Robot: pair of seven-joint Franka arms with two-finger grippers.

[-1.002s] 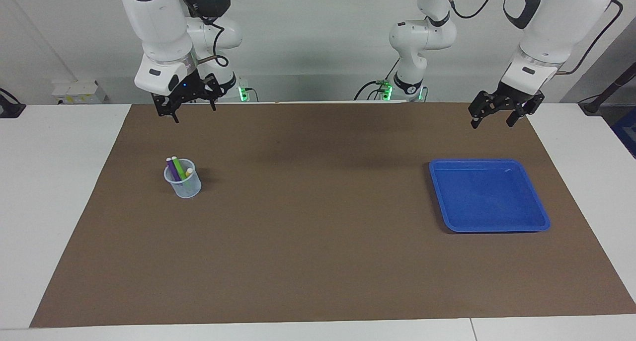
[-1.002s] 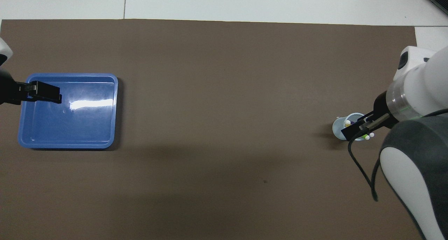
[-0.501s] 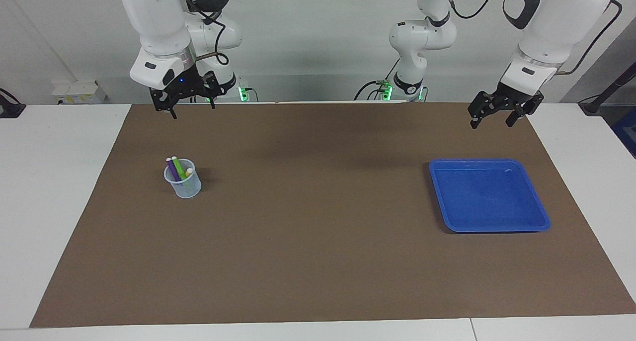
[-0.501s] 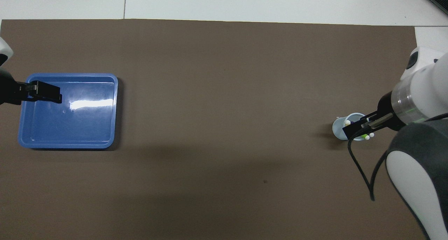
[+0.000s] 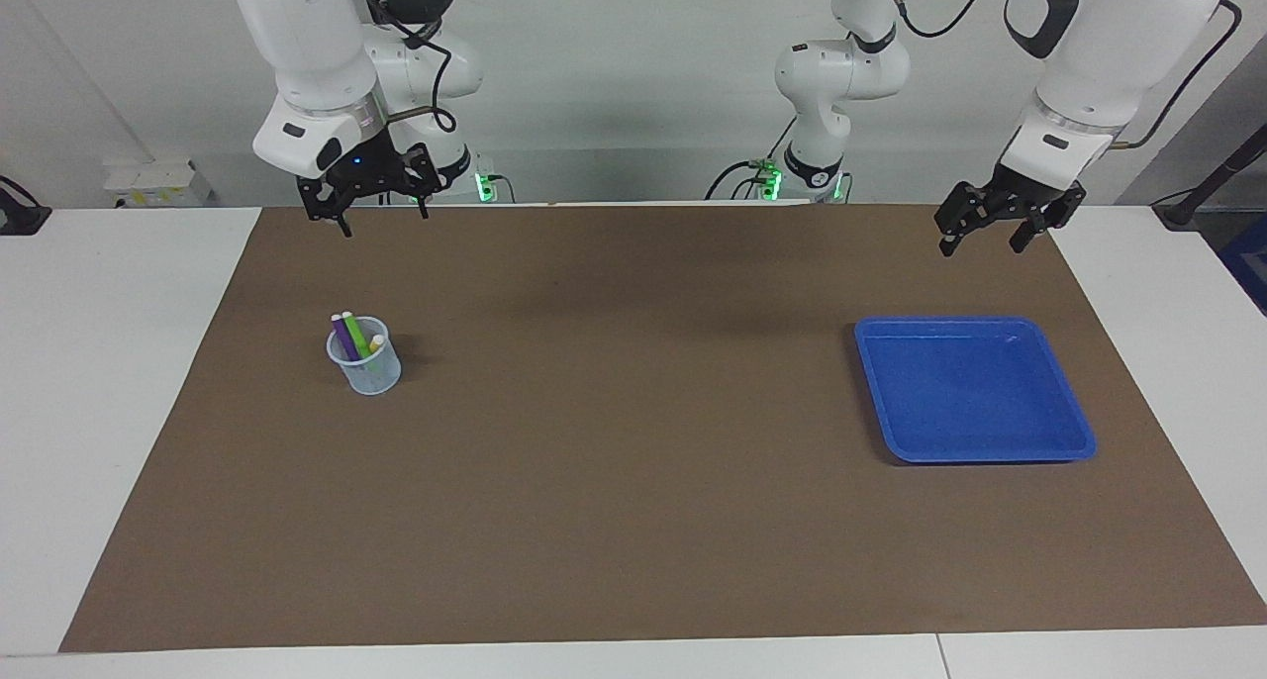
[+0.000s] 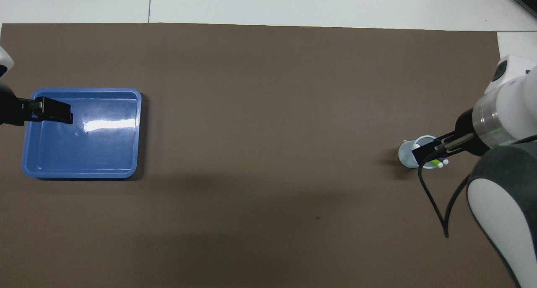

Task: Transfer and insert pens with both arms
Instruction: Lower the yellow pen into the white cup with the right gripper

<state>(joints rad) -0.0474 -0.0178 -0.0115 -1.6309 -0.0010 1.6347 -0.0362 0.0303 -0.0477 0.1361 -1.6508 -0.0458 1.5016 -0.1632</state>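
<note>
All three pens, purple, green and yellow, stand leaning in the small clear cup at left of centre in the facing view, while the blue tray sits bare at the right. The right claw hangs open high at upper left, the left claw open at upper right, neither touching anything. Those pens look light, stiff and slick, so I'd pinch one by its pale cap end poking above the rim.
</note>
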